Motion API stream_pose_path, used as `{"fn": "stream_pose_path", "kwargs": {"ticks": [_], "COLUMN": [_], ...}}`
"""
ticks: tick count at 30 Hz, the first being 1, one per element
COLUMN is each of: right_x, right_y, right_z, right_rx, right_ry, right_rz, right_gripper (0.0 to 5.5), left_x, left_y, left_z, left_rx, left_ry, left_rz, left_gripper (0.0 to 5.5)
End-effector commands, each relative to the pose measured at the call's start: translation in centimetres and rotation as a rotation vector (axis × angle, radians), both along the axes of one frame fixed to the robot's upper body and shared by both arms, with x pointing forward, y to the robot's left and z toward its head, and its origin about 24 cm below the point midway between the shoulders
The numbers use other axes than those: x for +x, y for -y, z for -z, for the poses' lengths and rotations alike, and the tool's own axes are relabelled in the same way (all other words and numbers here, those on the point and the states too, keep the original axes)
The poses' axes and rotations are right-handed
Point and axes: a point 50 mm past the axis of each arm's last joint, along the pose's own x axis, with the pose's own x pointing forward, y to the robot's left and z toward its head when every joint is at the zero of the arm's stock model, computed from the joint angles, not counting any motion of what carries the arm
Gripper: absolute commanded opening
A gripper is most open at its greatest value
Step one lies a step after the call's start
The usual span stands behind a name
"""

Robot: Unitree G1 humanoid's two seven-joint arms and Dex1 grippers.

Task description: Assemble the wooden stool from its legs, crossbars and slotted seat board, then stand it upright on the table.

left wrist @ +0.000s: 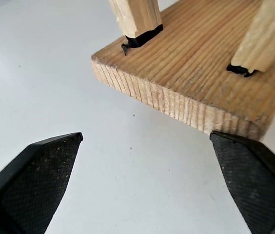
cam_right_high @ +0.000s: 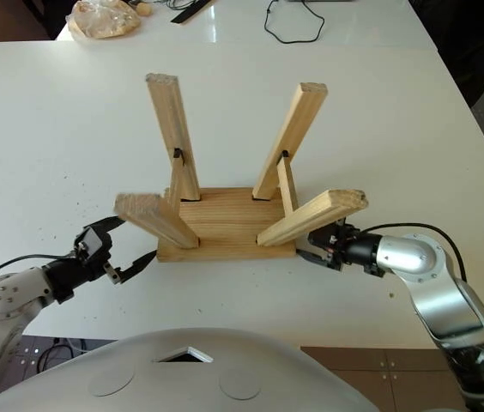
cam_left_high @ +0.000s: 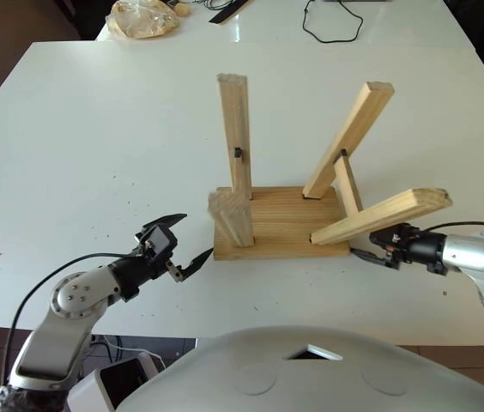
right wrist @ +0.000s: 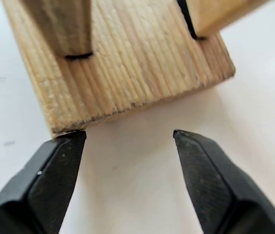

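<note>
The wooden stool lies upside down near the table's front. Its seat board is flat on the table and its legs stick up, splayed outward: back left, back right, front left, front right. A thin crossbar runs between the two right legs. My left gripper is open just off the board's front left corner, one fingertip close to the board's edge. My right gripper is open at the front right corner, holding nothing.
The white table stretches wide to the left and behind the stool. A second table behind carries a crumpled bag and a black cable. The table's front edge runs just below both grippers.
</note>
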Motion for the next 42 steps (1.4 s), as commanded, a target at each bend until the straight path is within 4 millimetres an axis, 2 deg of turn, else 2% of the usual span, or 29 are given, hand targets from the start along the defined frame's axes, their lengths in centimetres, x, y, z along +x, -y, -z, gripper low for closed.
{"fn": "stream_pose_path", "kwargs": {"ticks": [1,6,9,13,22,28,31,34,38,42], "right_x": [-0.6,-0.1,-0.2,-0.7,-0.4,-0.4,0.1,0.7,1.3,1.5], "right_y": [-1.7,-1.4,-1.1,-1.0,-0.9,-1.1,-0.9,-0.4,1.0,2.7], "right_z": [-3.1,-4.7,-5.6,-6.8,-8.8,-9.6,-9.8,-9.7,-9.5,-8.4], "right_rx": [0.103,0.109,0.098,0.109,0.146,0.177,0.184,0.179,0.180,0.216], "right_ry": [0.013,0.034,0.034,0.009,0.037,0.034,0.041,0.036,0.017,-0.064], "right_rz": [-0.145,-0.158,-0.194,-0.256,-0.273,-0.296,-0.286,-0.271,-0.215,-0.141], "right_gripper": [3.36,3.36,3.36,3.36,3.36,3.36,3.36,3.36,3.36,3.36], "left_x": [-1.3,-2.0,-1.6,-0.6,-0.8,0.8,0.8,0.7,1.1,1.3], "left_y": [2.0,1.7,0.7,-0.9,-0.1,-1.2,-0.9,-0.9,-2.3,-4.1], "left_z": [-1.6,-1.5,-3.1,-4.9,-6.3,-8.0,-8.0,-7.0,-6.9,-6.3], "left_rx": [-0.107,-0.088,-0.149,-0.149,-0.184,-0.203,-0.209,-0.176,-0.136,-0.073], "left_ry": [-0.060,-0.093,-0.084,-0.057,-0.067,-0.017,-0.035,-0.073,-0.082,-0.092], "left_rz": [0.153,0.161,0.149,0.149,0.213,0.201,0.225,0.241,0.225,0.193], "left_gripper": [4.91,4.91,4.91,4.91,4.91,4.91,4.91,4.91,4.91,4.91]}}
